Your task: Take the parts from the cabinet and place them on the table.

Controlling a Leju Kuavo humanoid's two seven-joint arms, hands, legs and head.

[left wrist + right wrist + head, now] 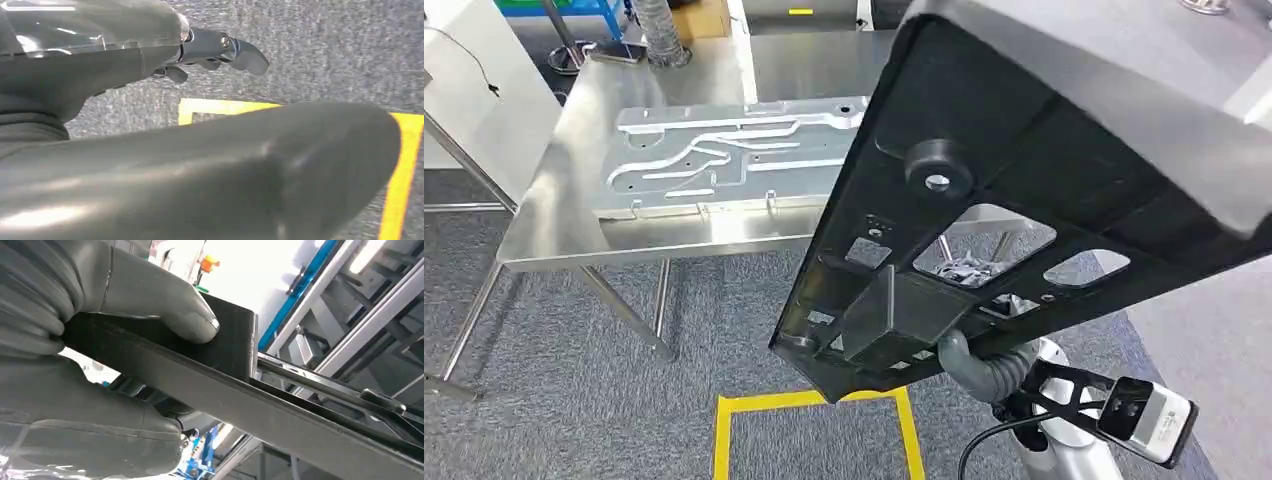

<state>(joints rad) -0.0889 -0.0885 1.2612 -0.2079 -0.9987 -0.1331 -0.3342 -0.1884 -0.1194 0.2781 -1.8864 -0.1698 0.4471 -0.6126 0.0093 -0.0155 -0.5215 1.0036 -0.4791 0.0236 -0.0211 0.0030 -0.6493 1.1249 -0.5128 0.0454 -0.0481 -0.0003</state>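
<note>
A large black plastic part [1024, 200] with cut-outs and a round knob hangs tilted in the air, in front of the steel table [544, 235]. My right hand [986, 366] grips it from below at its near edge. In the right wrist view the thumb [155, 297] presses on the black part's rim [240, 400] and the fingers clamp it from the other side. My left hand [220, 50] hangs over the grey carpet, fingers stretched out and holding nothing. A silver ribbed metal plate [724, 160] lies flat on the table.
A yellow tape square [814, 402] marks the carpet below the held part. The table's slanted legs [624, 310] reach toward me. A white panel [484, 80] stands at the left, and a grey hose [662, 35] rises at the table's back.
</note>
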